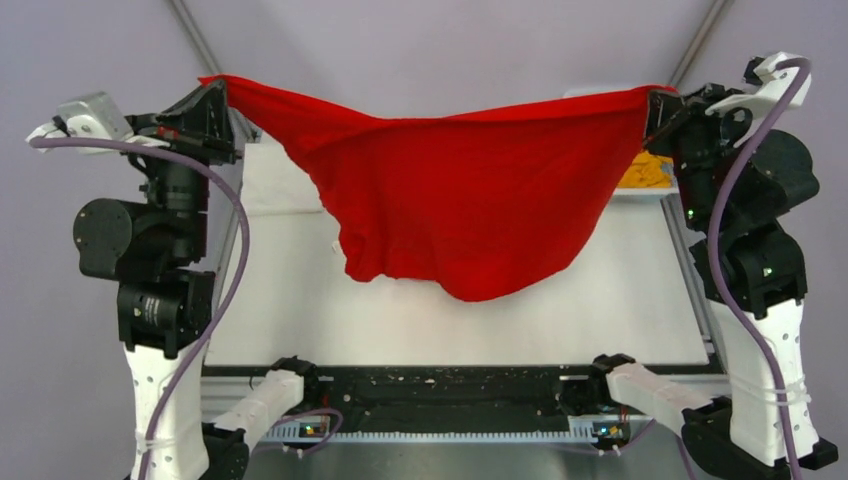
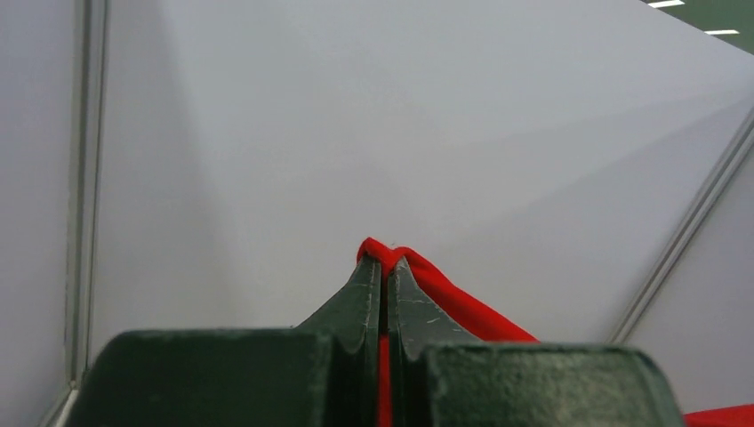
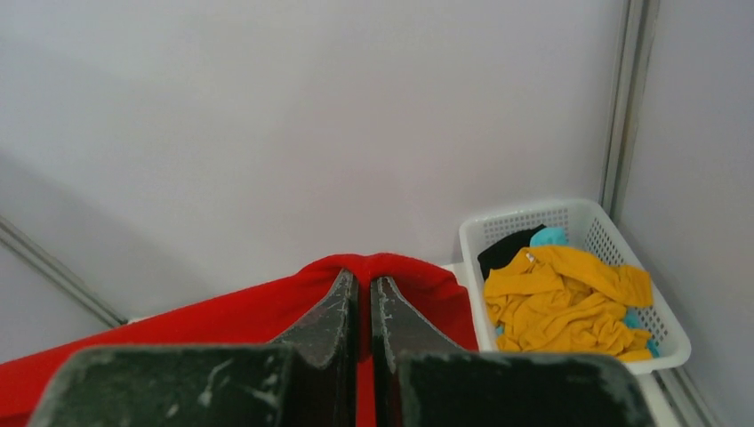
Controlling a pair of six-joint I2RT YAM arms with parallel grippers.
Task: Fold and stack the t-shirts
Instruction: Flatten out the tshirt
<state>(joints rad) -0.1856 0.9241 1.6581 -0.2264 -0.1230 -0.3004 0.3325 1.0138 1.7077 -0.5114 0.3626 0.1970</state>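
Observation:
A bright red t-shirt [image 1: 460, 200] hangs stretched in the air between my two grippers, sagging in the middle well above the white table [image 1: 620, 310]. My left gripper [image 1: 222, 92] is shut on its left corner, and red cloth [image 2: 445, 294] pokes out past the closed tips [image 2: 386, 265]. High on the right, my right gripper [image 1: 655, 105] is shut on the other corner, the red cloth [image 3: 222, 325] bunched round its tips [image 3: 364, 283]. An orange-yellow t-shirt [image 3: 560, 298] and a black one [image 3: 507, 249] lie crumpled in the basket.
A white lattice basket [image 3: 667, 342] stands at the back right of the table, also holding a bit of turquoise cloth [image 3: 549, 236]; from above only its yellow contents [image 1: 645, 172] show behind the right arm. Grey walls with metal rails close off the back.

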